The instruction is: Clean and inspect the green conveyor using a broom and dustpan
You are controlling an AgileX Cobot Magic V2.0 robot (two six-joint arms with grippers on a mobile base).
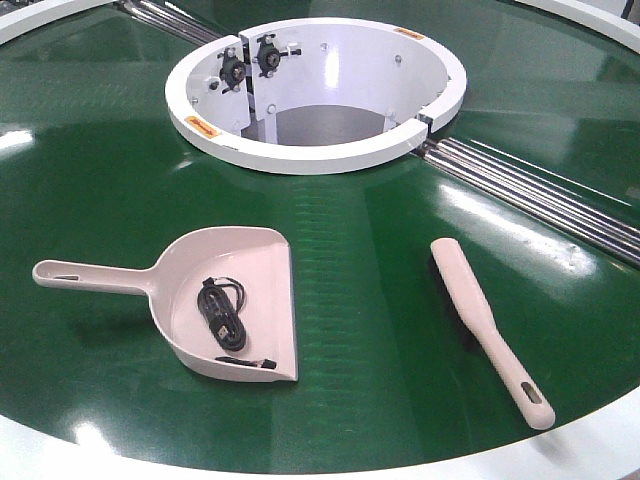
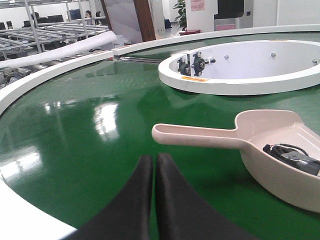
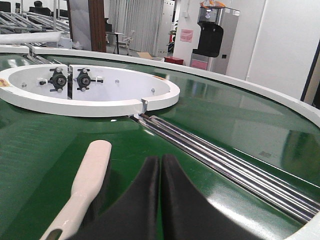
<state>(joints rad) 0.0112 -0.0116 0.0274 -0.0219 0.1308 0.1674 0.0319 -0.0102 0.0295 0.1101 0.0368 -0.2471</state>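
Observation:
The green conveyor (image 1: 380,290) fills the front view. On it at the left lies the dustpan (image 1: 235,300), handle pointing left, with a coiled black cable (image 1: 222,305) inside. At the right lies the broom (image 1: 490,325), bristles down, its handle toward the near edge. In the left wrist view my left gripper (image 2: 153,159) is shut and empty, just short of the dustpan's handle (image 2: 195,136). In the right wrist view my right gripper (image 3: 160,159) is shut and empty, just right of the broom (image 3: 87,180). Neither gripper shows in the front view.
A white central ring (image 1: 315,90) with black bearing blocks (image 1: 250,62) stands beyond the tools. Metal rollers (image 1: 540,190) run in a seam from the ring toward the right. The white outer rim (image 1: 600,440) borders the near edge.

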